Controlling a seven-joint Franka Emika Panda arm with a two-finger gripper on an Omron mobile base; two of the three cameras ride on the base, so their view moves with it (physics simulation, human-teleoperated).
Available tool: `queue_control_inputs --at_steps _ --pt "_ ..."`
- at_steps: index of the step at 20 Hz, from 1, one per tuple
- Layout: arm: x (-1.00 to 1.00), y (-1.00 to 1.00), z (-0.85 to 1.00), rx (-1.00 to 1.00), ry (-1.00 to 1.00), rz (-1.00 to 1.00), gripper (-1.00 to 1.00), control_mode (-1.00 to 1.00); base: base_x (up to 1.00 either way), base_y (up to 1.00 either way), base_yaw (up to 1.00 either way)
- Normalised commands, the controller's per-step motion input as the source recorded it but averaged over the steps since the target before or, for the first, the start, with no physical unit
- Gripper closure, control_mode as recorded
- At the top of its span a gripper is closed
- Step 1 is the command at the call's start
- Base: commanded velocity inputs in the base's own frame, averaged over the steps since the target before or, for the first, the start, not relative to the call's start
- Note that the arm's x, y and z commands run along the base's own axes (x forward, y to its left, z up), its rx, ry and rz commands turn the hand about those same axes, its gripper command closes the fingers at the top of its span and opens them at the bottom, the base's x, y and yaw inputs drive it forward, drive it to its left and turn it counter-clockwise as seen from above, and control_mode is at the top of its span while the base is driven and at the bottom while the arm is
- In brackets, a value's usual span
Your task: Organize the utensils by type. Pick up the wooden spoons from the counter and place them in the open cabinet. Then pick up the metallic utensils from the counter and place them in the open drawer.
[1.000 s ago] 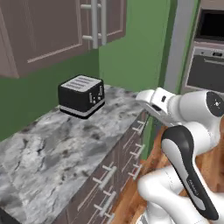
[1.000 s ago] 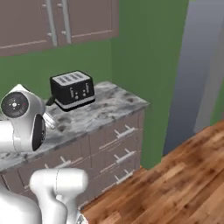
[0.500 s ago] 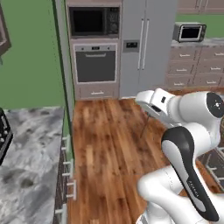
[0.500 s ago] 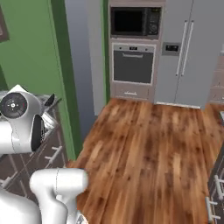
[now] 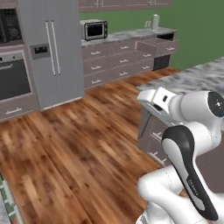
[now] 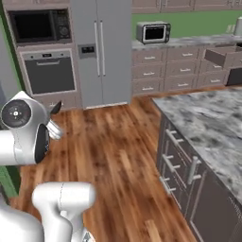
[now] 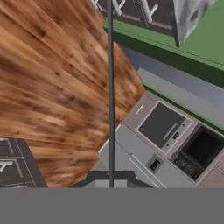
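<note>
Gripper: the gripper (image 7: 109, 180) is at the bottom middle of the hand view. Its jaws are closed narrow on a thin dark utensil (image 7: 110, 87), which runs straight up the frame from between the tips.
Held thing: it is seen edge-on as a slim dark rod, so I take it for the dark grey metallic utensil. Its head cannot be made out.
Under the hand: bare wooden floor (image 7: 48, 87), with the oven (image 7: 162, 124) and microwave (image 7: 202, 148) at the lower right of the hand view. There is no surface below to catch a drop.
Drawer: the open drawer (image 5: 158, 45) is at the upper right of the left base view and at the right edge of the right base view (image 6: 221, 56). It is pulled out under the far counter (image 5: 131, 34), well apart from the hand.
Island: the marbled island (image 6: 208, 118) lies between the arm and the drawer, on the right of the right base view.
Risk, slip: the grip is on a very thin shaft with a long part standing free. A jolt or fast swing could let it pivot or slide out onto the floor.
Risk, collision: the long free end could catch the island's edge or the drawer front if the hand comes in low.
Risk, placement: the drawer is shallow with low walls. If the utensil is let go tilted or off-centre, it could rest on a wall and tip out.
Other utensils: I cannot tell where they lie.
</note>
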Motion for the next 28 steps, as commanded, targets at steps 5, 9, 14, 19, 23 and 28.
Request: queue_control_inputs --at_steps 5,9,14,19,23,28 --pt "0.0 0.0 0.0 0.0 0.0 0.0 1.0 1.0 1.0 0.29 -0.3" --pt "0.0 0.0 0.0 0.0 0.0 0.0 1.0 1.0 1.0 0.35 -0.26" --pt "0.0 0.0 0.0 0.0 0.0 0.0 1.0 1.0 1.0 0.31 -0.29" --pt "0.0 0.0 0.0 0.0 0.0 0.0 1.0 1.0 1.0 0.34 -0.33" --pt "0.0 0.0 0.0 0.0 0.0 0.0 1.0 1.0 1.0 0.4 -0.4" --pt "0.0 0.0 0.0 0.0 0.0 0.0 1.0 1.0 1.0 0.42 -0.5"
